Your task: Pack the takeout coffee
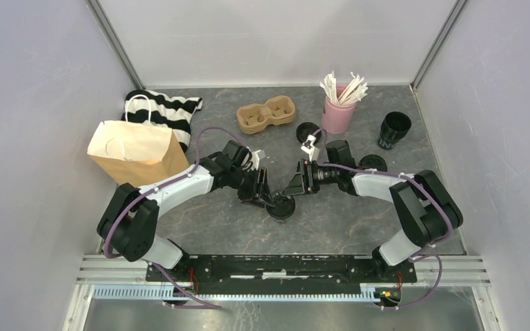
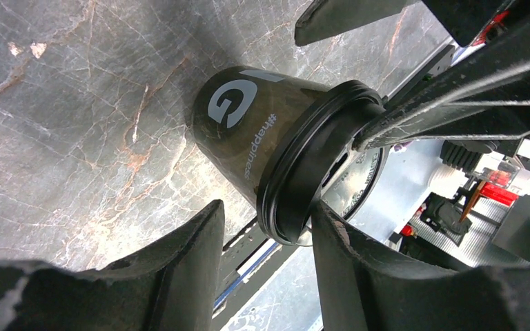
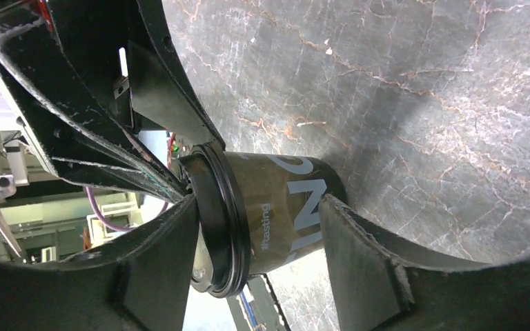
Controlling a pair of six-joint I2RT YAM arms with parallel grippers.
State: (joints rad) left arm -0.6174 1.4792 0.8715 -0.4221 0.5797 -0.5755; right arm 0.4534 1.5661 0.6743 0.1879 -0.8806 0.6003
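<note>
Both wrist views are filled by fingers: left gripper [image 2: 266, 231] and right gripper [image 3: 259, 201] bracket the lidded cup [image 1: 281, 207] at table centre. Whether either clamps it cannot be determined. Second cup [image 1: 394, 129] stands lidless at far right, near a loose lid [image 1: 373, 163]. Neither cup sits in the carrier tray [image 1: 266, 116]. Paper bag [image 1: 136, 152] interior is hidden.

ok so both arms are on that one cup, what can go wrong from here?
1. Left gripper and right gripper crowd one cup; their fingers nearly meet at its lid and could clash or knock it loose.
2. The other cup stands open, a loose lid lying apart; packing it like that risks a spill if it's full.
</note>
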